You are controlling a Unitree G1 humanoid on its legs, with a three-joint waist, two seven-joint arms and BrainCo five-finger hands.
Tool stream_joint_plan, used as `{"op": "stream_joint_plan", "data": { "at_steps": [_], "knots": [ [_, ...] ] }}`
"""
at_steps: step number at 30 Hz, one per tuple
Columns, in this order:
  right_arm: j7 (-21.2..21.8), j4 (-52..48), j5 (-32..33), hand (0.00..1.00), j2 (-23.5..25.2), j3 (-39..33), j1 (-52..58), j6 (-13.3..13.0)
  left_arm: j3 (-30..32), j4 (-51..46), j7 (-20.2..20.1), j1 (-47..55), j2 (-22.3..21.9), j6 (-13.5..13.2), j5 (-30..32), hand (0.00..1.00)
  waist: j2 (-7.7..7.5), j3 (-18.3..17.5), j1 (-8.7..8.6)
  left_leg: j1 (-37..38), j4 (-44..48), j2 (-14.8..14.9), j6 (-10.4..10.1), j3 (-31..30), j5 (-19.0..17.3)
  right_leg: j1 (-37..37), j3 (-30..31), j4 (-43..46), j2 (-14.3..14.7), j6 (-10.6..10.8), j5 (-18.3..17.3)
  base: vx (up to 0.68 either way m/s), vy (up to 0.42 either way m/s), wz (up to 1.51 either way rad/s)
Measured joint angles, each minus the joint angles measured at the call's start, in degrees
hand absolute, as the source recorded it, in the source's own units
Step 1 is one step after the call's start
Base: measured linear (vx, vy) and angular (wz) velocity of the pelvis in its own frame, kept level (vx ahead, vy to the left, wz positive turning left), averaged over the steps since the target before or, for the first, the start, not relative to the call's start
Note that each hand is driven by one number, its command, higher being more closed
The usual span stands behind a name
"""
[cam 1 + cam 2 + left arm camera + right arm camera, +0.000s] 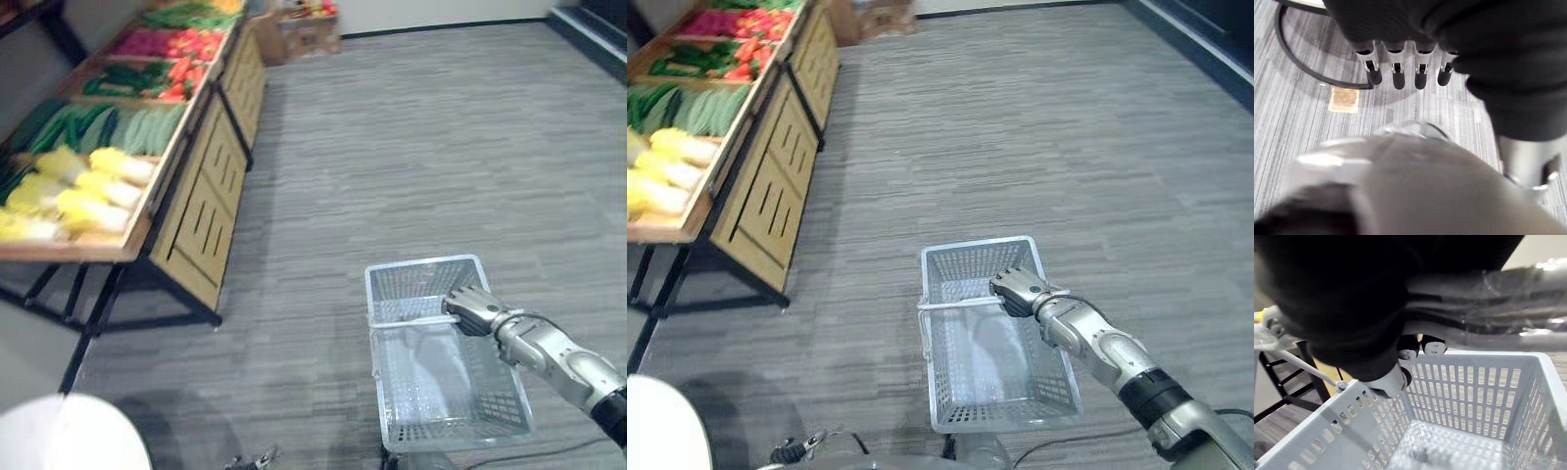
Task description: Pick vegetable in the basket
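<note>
A: Holding anything in the right hand?

B: Yes. My fingers there are curled tight round one thin handle, the single bar that crosses the top of the basket.

A: How many baskets?

B: One, pale and perforated, with holes in all four walls and in the bottom. It hangs from my grip in front of me, over the grey striped floor. I cannot tell whether its underside touches the floor.

A: And the left hand?

B: Its fingers hang straight in a row, slightly apart, with nothing between them. They point down at the floor, where one tan square lies.

A: Where are the vegetables?

B: All on the one wooden display stand along my left side, well apart from the basket. I make out five bins in a row on it. The nearest holds pale yellow cabbages. I see at least six, but they overlap, so I cannot give an exact number. The next bin holds long green vegetables, too many and too close together to count. Beyond them lie darker green ones beside orange and red, then purple and red vegetables, then more green at the far end.

A: Anything past the stand?

B: Two cardboard boxes, on the floor just beyond its far end.
</note>
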Motion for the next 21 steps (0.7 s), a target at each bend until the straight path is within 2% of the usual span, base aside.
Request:
{"op": "stream_joint_plan", "data": {
  "at_steps": [2,4,6,7,8,9,11,12,15,17,18,19,21],
  "knots": [
    [-0.4,0.3,0.1,1.0,0.0,0.1,0.0,-0.1,0.0,-0.7,0.0,0.7,-0.3,0.0,-0.3,0.0,0.22,-0.1,0.21,-0.7,-16.5,-3.6,-0.4,-7.4,0.0,-0.1,3.0,-0.4,-0.1,1.7,1.5,0.16,0.13,-0.81],
    [-0.4,1.0,0.1,1.0,-0.1,0.2,0.1,0.0,0.2,-1.0,0.1,0.7,-1.0,0.0,-0.3,0.0,0.59,-0.4,0.09,-1.3,-25.4,-4.9,-1.3,-11.6,1.2,-0.3,4.9,-0.5,-0.7,3.1,1.9,0.19,0.226,-0.56],
    [-0.4,2.0,0.1,1.0,-0.3,0.2,0.2,0.0,0.5,-1.8,0.1,1.0,-1.7,0.0,-0.3,0.0,1.02,-0.6,0.14,-1.2,-31.2,-5.8,-3.2,-13.9,4.9,-0.2,6.2,-0.5,-1.4,5.0,1.9,0.18,0.316,-0.48],
    [-0.4,2.2,0.1,1.0,-0.7,0.2,0.7,0.0,0.2,-1.9,0.0,1.1,-2.2,0.0,-0.3,0.0,2.33,-1.4,0.17,-1.1,-32.9,-5.5,-3.8,-14.4,9.7,-0.2,7.0,-0.5,-1.3,6.4,1.5,0.15,0.283,-0.33],
    [-0.4,2.2,0.1,1.0,-1.1,0.2,1.0,-0.1,-0.2,-1.9,0.0,1.3,-2.6,0.0,-0.3,0.0,3.19,-2.0,0.17,-0.9,-33.5,-5.2,-3.8,-14.4,12.6,-0.2,7.3,-0.5,-1.0,7.1,1.4,0.2,0.379,-0.24],
    [-0.4,3.0,0.1,1.0,0.5,-0.3,2.1,0.2,-0.9,-1.9,-0.1,0.8,-1.6,0.0,0.0,0.0,2.35,-2.5,-0.02,0.1,-34.7,-6.6,-3.7,-13.6,12.0,0.1,7.6,-0.5,-2.8,8.7,1.4,0.16,0.341,-0.11],
    [-0.4,2.8,0.1,1.0,1.8,-0.8,3.8,-0.4,-1.8,-2.9,0.0,0.4,0.0,-0.7,0.0,0.0,-0.79,-3.0,0.09,0.9,-36.7,-10.3,-2.8,-12.7,11.7,0.4,6.8,-2.2,-6.4,10.5,2.1,0.12,0.346,0.05],
    [-0.4,2.8,0.2,1.0,2.8,-2.0,4.7,-0.4,-2.6,-2.9,0.0,-0.2,0.7,-0.7,0.2,0.0,-1.85,-3.1,0.03,1.2,-37.4,-12.2,-2.2,-12.7,11.8,1.1,6.3,-3.4,-8.1,11.6,2.8,0.07,0.252,0.16],
    [-0.4,2.8,0.2,1.0,4.6,-3.6,6.2,-0.3,-3.4,-2.9,0.0,-0.7,1.0,-0.7,0.3,0.0,-2.4,-3.2,0.43,2.4,-38.2,-15.0,-0.7,-12.5,11.3,2.2,5.4,-3.9,-10.3,12.5,3.3,0.04,0.177,0.1],
    [-0.4,2.9,0.2,1.0,6.0,-5.1,8.1,-0.2,-4.6,-2.9,0.0,-0.7,1.4,-0.9,0.6,0.0,-2.63,-3.1,1.2,4.0,-39.5,-17.3,1.6,-12.3,10.8,2.5,5.0,-2.3,-12.6,14.5,2.4,0.02,0.178,0.0],
    [-0.4,2.9,0.2,1.0,6.2,-5.1,8.3,-0.2,-5.1,-2.9,0.0,-0.7,1.6,-1.0,0.6,0.0,-2.85,-3.0,1.36,4.2,-39.7,-17.9,2.1,-12.3,10.2,2.0,4.9,-1.1,-13.2,15.0,1.7,0.0,0.141,0.06],
    [-0.4,2.9,0.2,1.0,6.8,-5.5,9.0,0.1,-6.0,-2.7,0.0,-0.8,2.1,-1.0,0.8,0.0,-3.33,-2.7,1.4,4.7,-40.4,-18.9,2.8,-12.5,9.6,0.7,4.9,2.3,-14.5,15.6,0.5,-0.01,0.128,0.06],
    [-0.5,3.0,0.1,1.0,8.4,-7.3,9.3,1.3,-8.0,-2.2,0.0,-0.6,2.3,-0.9,0.9,0.0,-3.15,-2.7,1.47,5.7,-42.7,-19.4,3.0,-12.4,9.4,-3.0,4.7,10.1,-15.2,15.1,0.8,-0.02,0.122,0.0]
  ]
}}
